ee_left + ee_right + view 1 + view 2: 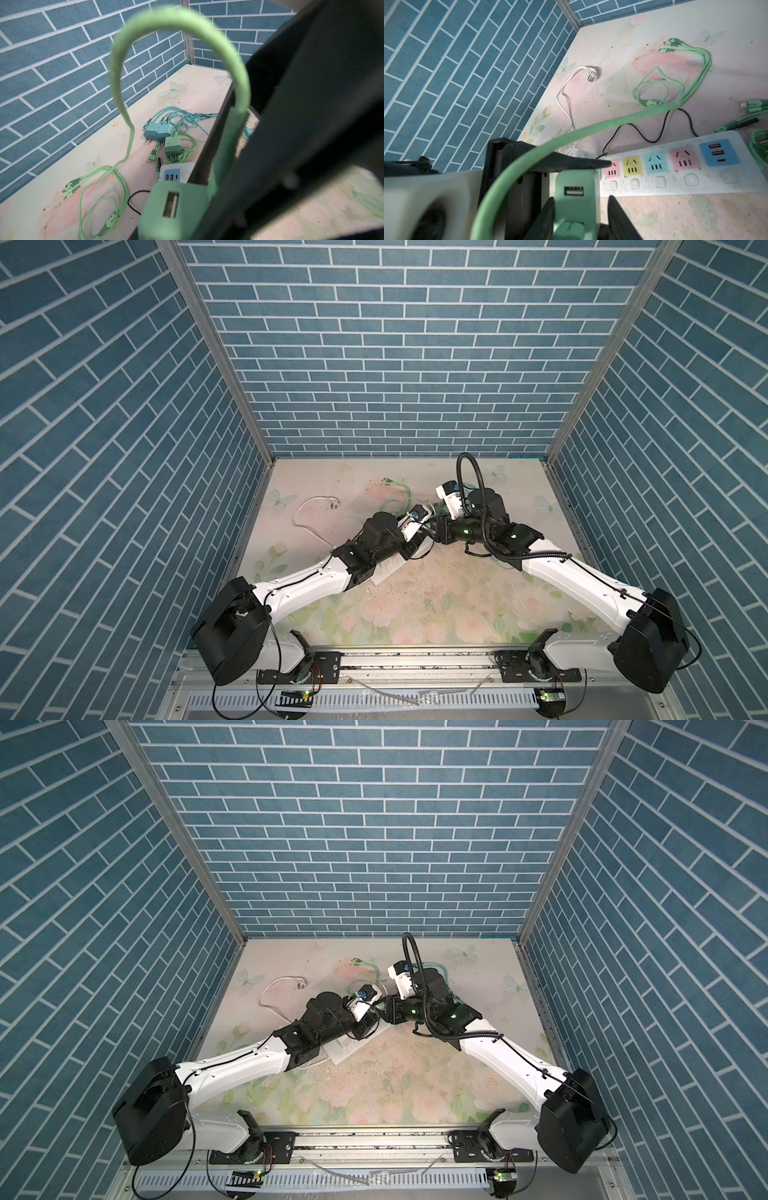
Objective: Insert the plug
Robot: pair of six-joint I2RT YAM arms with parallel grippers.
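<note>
Pinching the green adapter, the left gripper meets the right gripper, whose jaws flank the green adapter by the power strip; whether clamped, cannot tell.

Top views: stereo pair high above the front rail, tilted down toward the blue brick-pattern back wall. Far off. Both top views take in the whole pale floral-print counter and both black-and-white robot arms.

Left wrist: very near, just behind the mint-green USB charger block. It faces the back corner that lies on the right of the top views.

Right wrist: equally near the same block, low over the counter, facing the opposite back corner.

Shared by all four views: the flat white plastic power strip and the coiled light-green cable bundle.
</note>
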